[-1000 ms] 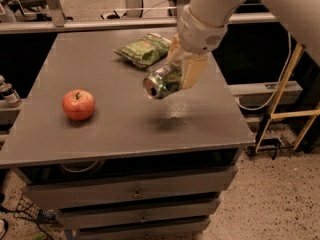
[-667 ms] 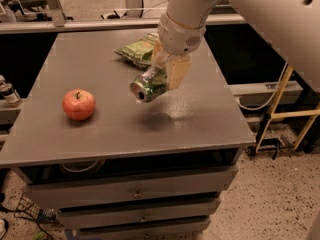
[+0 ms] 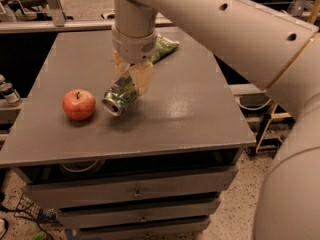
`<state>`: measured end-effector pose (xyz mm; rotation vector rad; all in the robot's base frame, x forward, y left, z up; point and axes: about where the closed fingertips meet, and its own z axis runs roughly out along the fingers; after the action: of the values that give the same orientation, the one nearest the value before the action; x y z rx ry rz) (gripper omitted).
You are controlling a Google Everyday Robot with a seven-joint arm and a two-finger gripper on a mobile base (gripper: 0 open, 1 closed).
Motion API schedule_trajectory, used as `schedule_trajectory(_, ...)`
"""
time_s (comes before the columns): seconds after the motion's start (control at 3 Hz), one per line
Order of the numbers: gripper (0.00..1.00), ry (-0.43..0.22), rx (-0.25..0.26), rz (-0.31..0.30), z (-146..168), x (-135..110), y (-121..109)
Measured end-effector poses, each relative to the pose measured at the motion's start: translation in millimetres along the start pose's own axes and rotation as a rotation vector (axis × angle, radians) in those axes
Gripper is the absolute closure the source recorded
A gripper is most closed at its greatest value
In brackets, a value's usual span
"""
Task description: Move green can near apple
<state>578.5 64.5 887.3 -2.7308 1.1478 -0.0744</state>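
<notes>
The green can lies tilted on its side, silver end toward the front left, held in my gripper just above the grey table. The gripper's tan fingers are shut on the can's upper end. The red apple stands on the table's left part, a short gap to the left of the can. My pale arm comes down from the upper right and hides part of the table's back.
A crinkled green snack bag lies at the table's back, partly hidden by the wrist. Drawers sit below the table top. A wooden frame and cables stand at the right on the floor.
The gripper has carried the can leftward and forward across the table, from the right-centre to just right of the apple. The apple has not moved.
</notes>
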Motion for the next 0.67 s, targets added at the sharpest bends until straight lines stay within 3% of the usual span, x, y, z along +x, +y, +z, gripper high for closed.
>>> schedule_trajectory(0.67,1.00,-0.011,-0.014,-0.114,14.5,-38.9,-6.4)
